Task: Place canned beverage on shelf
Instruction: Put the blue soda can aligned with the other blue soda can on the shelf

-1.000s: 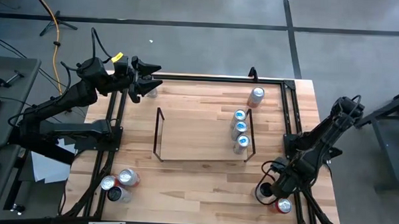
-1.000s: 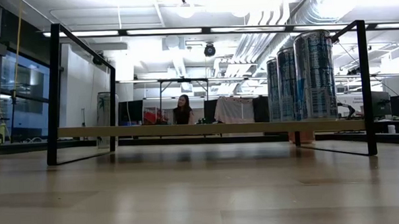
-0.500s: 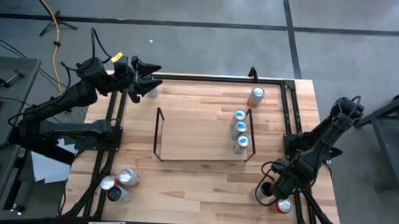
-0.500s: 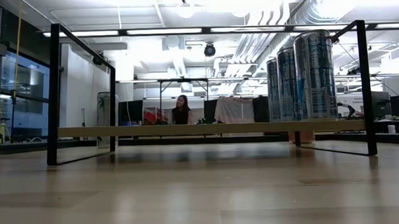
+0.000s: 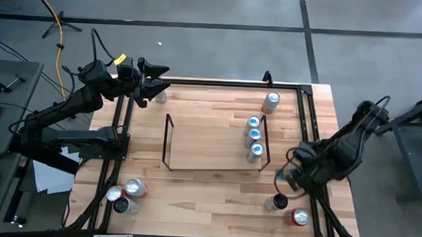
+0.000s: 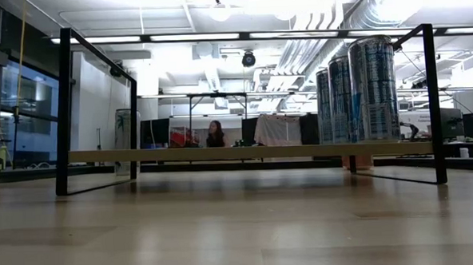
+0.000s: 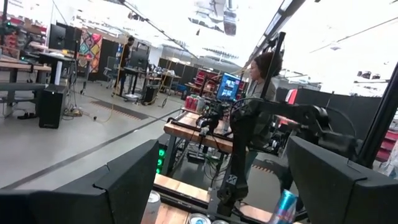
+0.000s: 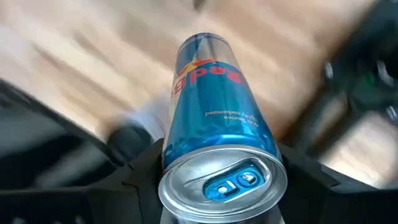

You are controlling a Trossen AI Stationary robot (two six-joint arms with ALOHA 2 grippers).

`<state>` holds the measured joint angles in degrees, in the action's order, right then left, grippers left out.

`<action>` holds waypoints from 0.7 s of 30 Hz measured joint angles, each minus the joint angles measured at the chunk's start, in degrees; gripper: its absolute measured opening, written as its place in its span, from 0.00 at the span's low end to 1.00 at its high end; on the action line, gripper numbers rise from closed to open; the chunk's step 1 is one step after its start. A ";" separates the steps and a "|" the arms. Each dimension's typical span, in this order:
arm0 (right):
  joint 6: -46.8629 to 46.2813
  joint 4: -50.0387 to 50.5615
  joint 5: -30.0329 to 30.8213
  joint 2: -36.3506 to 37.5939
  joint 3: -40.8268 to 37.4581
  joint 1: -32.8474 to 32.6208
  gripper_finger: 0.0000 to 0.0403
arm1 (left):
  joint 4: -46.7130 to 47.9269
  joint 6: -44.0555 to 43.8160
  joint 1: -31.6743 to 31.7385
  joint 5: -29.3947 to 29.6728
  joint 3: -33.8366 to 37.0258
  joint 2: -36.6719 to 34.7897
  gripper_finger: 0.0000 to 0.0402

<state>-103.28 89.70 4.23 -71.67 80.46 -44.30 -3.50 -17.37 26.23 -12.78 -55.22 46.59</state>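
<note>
**Can in hand, carry to the shelf comes next**

The right end effector grasps a blue canned beverage, its dark fingers closed against the can's sides near the top rim, pull-tab lid facing the wrist camera. In the high view that end effector hangs off the shelf's right end, toward the front edge of the surface, with the can too blurred there to pick out. The step in hand looks like the lift and start of the carry: the can is gripped but not yet over the shelf.

Three cans already stand in a row at the shelf's right end, just inside the black wire frame. The next move likely calls for bringing the can over that frame upright and setting it on bare board left of the row without knocking them.

The left end effector waits released beyond the shelf's far left corner, next to a lone can.

On the wood-plank surface, one more can stands beyond the shelf's far right corner, a cluster of cans lies off its near left corner, and a dark can and a red can sit off its near right corner. Behind the shelf, the low view shows a bright workshop with ducting overhead and a person seated far off.
</note>
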 joint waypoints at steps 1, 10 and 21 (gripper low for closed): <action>0.33 0.54 2.55 0.01 1.38 1.27 0.54 | -0.10 0.00 0.01 0.00 0.00 -0.01 0.78; 12.87 0.66 3.43 0.06 11.72 8.52 0.54 | -0.71 -0.48 0.01 0.09 0.00 -0.26 0.78; 26.54 -2.70 13.21 0.05 17.97 13.43 0.54 | -0.74 -0.54 0.00 0.22 0.00 -0.44 0.78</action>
<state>-76.74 87.00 17.43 -71.61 98.43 -30.88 -4.24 -17.90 26.23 -12.55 -55.22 46.15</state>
